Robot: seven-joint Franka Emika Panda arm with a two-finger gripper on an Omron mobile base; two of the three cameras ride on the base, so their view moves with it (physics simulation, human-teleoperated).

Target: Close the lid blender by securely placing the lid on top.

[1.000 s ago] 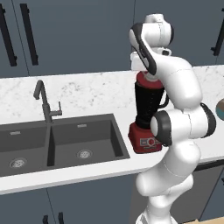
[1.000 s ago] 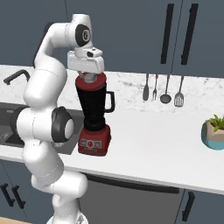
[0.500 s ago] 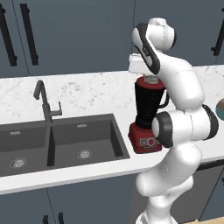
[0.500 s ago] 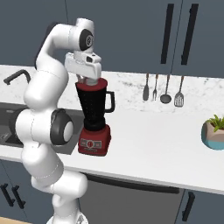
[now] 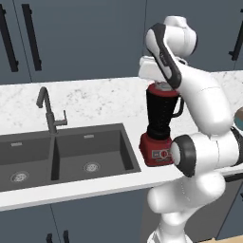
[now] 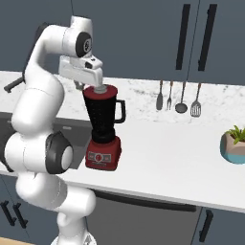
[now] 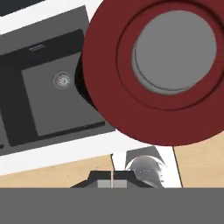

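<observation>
The blender (image 5: 161, 116) stands on the white counter: a dark jar with a side handle on a boxy red base (image 6: 103, 153). The round red lid (image 6: 101, 91) with its grey centre sits on top of the jar (image 6: 102, 117). In the hand view the lid (image 7: 173, 57) lies close below, at the upper right. My gripper (image 6: 99, 87) hangs by the lid's near left edge. Its fingertips (image 7: 112, 178) are pressed together with nothing between them. In the left base view the lid (image 5: 163, 88) shows under the white hand (image 5: 153, 69).
A dark double sink (image 5: 71, 152) with a black faucet (image 5: 47, 111) lies left of the blender. Kitchen utensils (image 6: 181, 95) hang on the back wall to the right. A potted plant (image 6: 234, 143) stands at the far right. Dark cabinets hang above the counter.
The gripper has shut and the hand has moved back a little off the blender's top. The lid stays on the jar.
</observation>
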